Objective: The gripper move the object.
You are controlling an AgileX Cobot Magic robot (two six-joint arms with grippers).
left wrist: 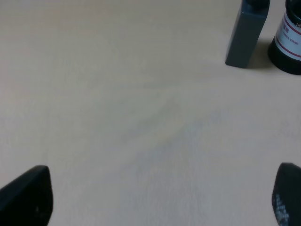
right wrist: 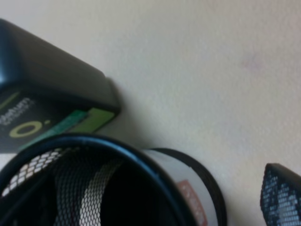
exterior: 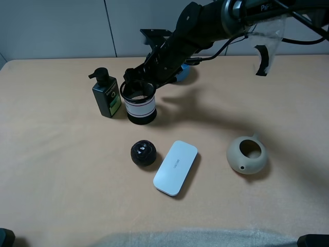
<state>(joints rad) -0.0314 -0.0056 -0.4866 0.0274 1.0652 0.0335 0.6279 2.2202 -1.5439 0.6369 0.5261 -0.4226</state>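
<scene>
The pen cup (exterior: 140, 105), black mesh with a white band and red stripes, stands upright at the table's back left of centre, next to a dark pump bottle (exterior: 106, 95). My right gripper (exterior: 134, 81) reaches across from the right and sits at the cup's rim. In the right wrist view the cup (right wrist: 117, 188) fills the lower part. One finger (right wrist: 282, 197) stands outside its wall with a gap; the other side is dark inside the cup. My right gripper (right wrist: 150, 202) looks open. My left gripper (left wrist: 157, 200) is open and empty, high over bare table; the cup (left wrist: 288, 42) is far from it.
A black ball (exterior: 143, 153), a white flat case (exterior: 176, 167) and a beige round pot with a hole (exterior: 247, 154) lie in front of the cup. A blue bowl (exterior: 186, 72) is partly hidden behind the right arm. The bottle also shows in both wrist views (left wrist: 244, 33) (right wrist: 42, 99).
</scene>
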